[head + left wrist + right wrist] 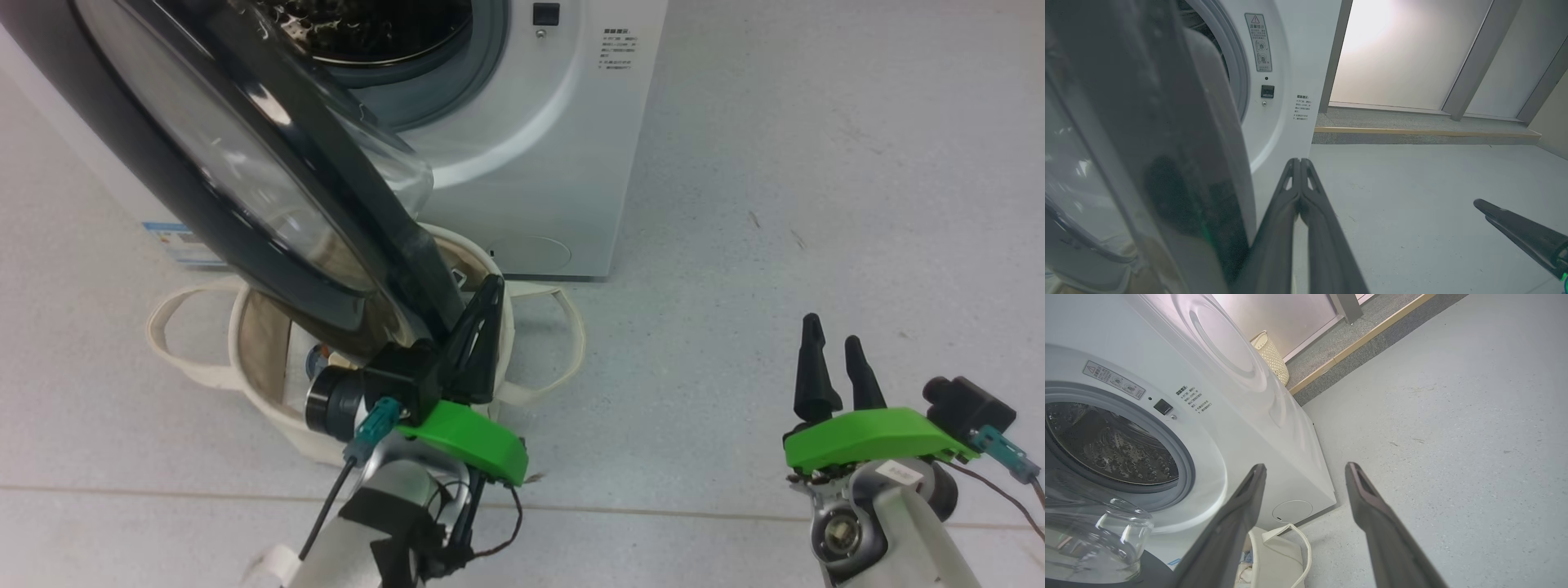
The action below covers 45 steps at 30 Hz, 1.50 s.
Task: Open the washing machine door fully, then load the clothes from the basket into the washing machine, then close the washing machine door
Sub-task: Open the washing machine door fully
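The washing machine (555, 163) stands white at the top, its metal drum (1106, 445) exposed. The washing machine door (245, 163), glossy black with a bulging glass bowl (1098, 531), is swung partly out and hangs over the basket (261, 384). A bit of the clothes (317, 357) shows inside the cream tub, mostly hidden by the door. My left gripper (492, 286) is shut with nothing between its fingers, right beside the door's lower right edge (1208, 196). My right gripper (832, 330) stands open over bare floor at the lower right, far from the machine.
A cream wicker bin (1271, 355) stands behind the machine by the wall. A low step with a wooden edge (1412, 132) runs below frosted glass panels. Grey floor (816, 163) spreads to the right of the machine. The basket's loop handles (163, 327) stick out sideways.
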Tool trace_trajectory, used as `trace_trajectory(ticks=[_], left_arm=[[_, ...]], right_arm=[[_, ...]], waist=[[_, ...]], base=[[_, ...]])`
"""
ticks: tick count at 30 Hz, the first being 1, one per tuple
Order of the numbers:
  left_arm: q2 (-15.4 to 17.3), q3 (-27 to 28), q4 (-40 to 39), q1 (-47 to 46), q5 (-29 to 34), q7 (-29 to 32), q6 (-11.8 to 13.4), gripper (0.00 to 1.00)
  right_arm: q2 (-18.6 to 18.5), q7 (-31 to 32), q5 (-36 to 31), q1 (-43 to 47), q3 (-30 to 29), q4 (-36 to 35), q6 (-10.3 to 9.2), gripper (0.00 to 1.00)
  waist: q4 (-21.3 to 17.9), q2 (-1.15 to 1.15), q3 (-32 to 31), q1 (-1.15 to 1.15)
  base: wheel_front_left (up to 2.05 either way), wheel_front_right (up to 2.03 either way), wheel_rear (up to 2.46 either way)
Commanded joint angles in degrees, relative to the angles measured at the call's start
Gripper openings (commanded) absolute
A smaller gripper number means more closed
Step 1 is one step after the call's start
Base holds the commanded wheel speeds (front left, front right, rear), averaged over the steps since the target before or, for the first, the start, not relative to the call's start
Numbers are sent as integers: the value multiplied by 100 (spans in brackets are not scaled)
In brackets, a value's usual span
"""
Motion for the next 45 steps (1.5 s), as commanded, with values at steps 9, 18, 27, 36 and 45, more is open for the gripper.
trace_trajectory(ticks=[9, 18, 27, 36, 45], left_arm=[[61, 506, -79, -102, -27, -26, 153, 0], [61, 599, -411, 437, 60, -26, 240, 0], [61, 748, -627, 690, 111, -26, 326, 0], [61, 820, -642, 771, 79, -26, 421, 0], [61, 1545, -789, 759, 217, -26, 489, 0]], right_arm=[[29, -71, 49, -123, 201, -89, 43, 100], [29, -71, 17, -66, 285, 28, 43, 100], [29, -71, 0, -16, 407, 111, 43, 100], [29, -71, -67, 51, 326, 215, 43, 100], [29, -71, -26, -302, 910, 426, 43, 100]], waist=[[425, 0, -22, 0], [1245, 0, -148, 0], [2073, 0, -188, 0], [2773, 0, -227, 0], [2872, 0, 32, 0]], base=[[0, 0, 0], [0, 0, 0], [0, 0, 0], [0, 0, 0], [0, 0, 0]])
